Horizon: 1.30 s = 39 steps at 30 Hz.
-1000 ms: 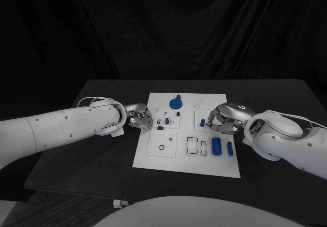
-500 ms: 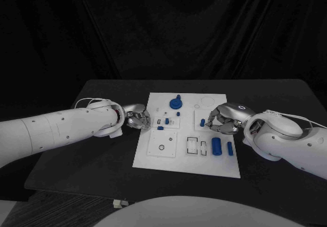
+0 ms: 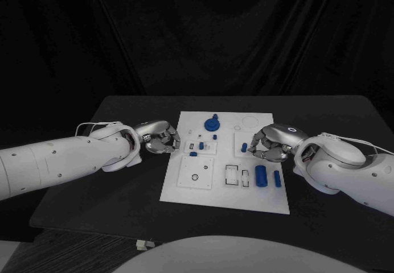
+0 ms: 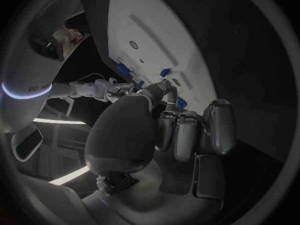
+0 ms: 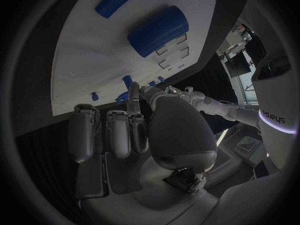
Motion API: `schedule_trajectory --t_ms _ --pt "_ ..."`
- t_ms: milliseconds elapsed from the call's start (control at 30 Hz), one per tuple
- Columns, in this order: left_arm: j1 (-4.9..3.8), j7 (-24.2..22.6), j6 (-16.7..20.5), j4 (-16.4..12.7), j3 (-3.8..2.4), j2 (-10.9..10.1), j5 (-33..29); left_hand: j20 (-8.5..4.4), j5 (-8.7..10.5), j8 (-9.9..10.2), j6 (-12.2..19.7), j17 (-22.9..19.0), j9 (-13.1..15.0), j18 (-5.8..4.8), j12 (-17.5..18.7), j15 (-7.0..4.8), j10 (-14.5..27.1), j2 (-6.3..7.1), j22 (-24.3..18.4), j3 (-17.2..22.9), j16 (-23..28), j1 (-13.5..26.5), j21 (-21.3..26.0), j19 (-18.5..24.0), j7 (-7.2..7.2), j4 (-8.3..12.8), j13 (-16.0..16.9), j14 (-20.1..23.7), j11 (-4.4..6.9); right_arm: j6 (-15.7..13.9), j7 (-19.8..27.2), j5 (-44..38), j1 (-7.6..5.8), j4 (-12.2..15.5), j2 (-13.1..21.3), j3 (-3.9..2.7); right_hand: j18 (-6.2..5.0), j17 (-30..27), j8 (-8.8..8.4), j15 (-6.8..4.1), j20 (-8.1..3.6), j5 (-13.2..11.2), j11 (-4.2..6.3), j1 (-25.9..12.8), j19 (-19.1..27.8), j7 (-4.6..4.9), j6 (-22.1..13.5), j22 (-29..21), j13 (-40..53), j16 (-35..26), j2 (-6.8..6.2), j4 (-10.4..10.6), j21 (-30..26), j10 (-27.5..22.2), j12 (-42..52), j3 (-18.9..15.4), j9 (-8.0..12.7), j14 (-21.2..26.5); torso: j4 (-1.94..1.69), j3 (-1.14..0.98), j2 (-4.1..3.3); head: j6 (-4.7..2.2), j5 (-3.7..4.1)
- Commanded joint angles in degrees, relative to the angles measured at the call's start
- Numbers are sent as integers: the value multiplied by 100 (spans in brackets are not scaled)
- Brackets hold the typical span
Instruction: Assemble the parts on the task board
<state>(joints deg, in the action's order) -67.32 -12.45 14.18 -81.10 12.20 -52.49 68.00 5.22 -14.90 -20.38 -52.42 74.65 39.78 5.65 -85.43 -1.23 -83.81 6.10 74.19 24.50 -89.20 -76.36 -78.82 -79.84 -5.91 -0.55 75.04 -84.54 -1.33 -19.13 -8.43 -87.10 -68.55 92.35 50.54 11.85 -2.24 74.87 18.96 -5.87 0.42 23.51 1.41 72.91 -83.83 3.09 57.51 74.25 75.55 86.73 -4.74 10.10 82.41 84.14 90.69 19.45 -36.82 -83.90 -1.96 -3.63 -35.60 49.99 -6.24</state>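
On the black tabletop [image 3: 107, 199] the white task board [image 3: 189, 190] has several blue parts [image 3: 260, 175] lying loose, so much seems left; the left robot hand [image 3: 161, 138] is curled on nothing, and the right robot hand [image 3: 266, 145] pinches a small blue part [image 3: 243, 147].

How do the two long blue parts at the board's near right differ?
The thick blue cylinder is wider and longer than the thin blue bar beside it. The cylinder lies further in on the board, the bar nearer the right edge. Both are blue, lie flat, side by side, untouched by either hand.
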Motion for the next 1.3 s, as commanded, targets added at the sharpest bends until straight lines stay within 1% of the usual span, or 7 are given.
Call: schedule_trajectory --t_ms 33,100,267,500,867,1000,1300 --pt "4 -501 923 -181 -2 -70 941 -6 151 221 175 1535 -214 -304 -173 -10 -327 53 1230 -345 -80 -90 -213 -229 9 -107 1179 -546 -14 -93 -73 -11 23 10 5 -4 1 556 -129 7 32 65 -21 131 -173 -31 -66 1280 1445 -110 23 -61 -122 586 -69 105 90 -432 -3 0 -1 1 -16" --pt "4 -451 1030 -254 -2 -92 1275 -2 203 328 184 1535 -312 -313 -181 0 -339 87 1243 -412 -80 -86 -244 -262 -9 -170 1189 -546 -24 -98 -71 -11 28 13 5 -4 1 556 -129 7 32 65 -21 131 -173 -31 -66 1280 1445 -110 23 -61 -122 586 -69 105 90 -432 -5 0 -1 1 -10" --pt "5 -89 1209 -445 0 -76 2330 3 407 880 63 1535 -862 -400 -418 -4 -583 225 1361 -697 -80 -146 -547 -543 -37 -469 1452 -546 -22 -109 -71 -11 37 41 24 -4 3 553 -131 7 32 52 -22 128 -176 -30 -66 1283 1445 -111 20 -62 -116 586 -69 101 92 -432 -9 -2 5 1 5" --pt "26 640 1051 -512 2 54 3139 0 493 1164 -10 1535 -1167 -415 -457 8 -619 253 1381 -894 -80 -176 -599 -594 -62 -647 1496 -546 -39 -111 -71 -11 41 60 41 -4 3 553 -131 7 32 52 -22 128 -176 -30 -66 1283 1445 -111 20 -62 -116 586 -69 101 92 -432 -6 5 13 1 20" --pt "125 1152 1080 -422 2 292 3330 31 427 1233 -142 1535 -1279 -411 -457 46 -619 228 1376 -995 -80 -139 -585 -588 -75 -743 1496 -546 -80 -109 -62 -11 43 48 27 -4 3 558 -136 8 32 38 -23 126 -177 -28 -69 1283 1445 -109 17 -63 -115 586 -69 96 96 -433 5 0 -9 1 -29" --pt "147 1203 1085 -341 2 375 3341 36 295 1279 -166 1535 -1335 -407 -457 46 -619 194 1371 -995 -80 -193 -572 -581 -74 -739 1496 -546 -80 -110 -57 -11 43 47 26 -4 2 555 -138 8 32 32 -23 124 -175 -27 -68 1282 1445 -110 18 -63 -118 586 -69 93 98 -432 3 0 -5 1 -11" --pt "233 1262 1041 -177 1 530 3348 39 259 1307 -187 1535 -1371 -401 -457 49 -619 161 1363 -1007 -80 -178 -551 -566 -79 -768 1496 -546 -84 -113 -52 -11 43 53 42 -4 2 555 -138 8 32 32 -23 124 -175 -27 -68 1282 1445 -110 18 -63 -118 586 -69 93 98 -432 0 -1 2 1 4"
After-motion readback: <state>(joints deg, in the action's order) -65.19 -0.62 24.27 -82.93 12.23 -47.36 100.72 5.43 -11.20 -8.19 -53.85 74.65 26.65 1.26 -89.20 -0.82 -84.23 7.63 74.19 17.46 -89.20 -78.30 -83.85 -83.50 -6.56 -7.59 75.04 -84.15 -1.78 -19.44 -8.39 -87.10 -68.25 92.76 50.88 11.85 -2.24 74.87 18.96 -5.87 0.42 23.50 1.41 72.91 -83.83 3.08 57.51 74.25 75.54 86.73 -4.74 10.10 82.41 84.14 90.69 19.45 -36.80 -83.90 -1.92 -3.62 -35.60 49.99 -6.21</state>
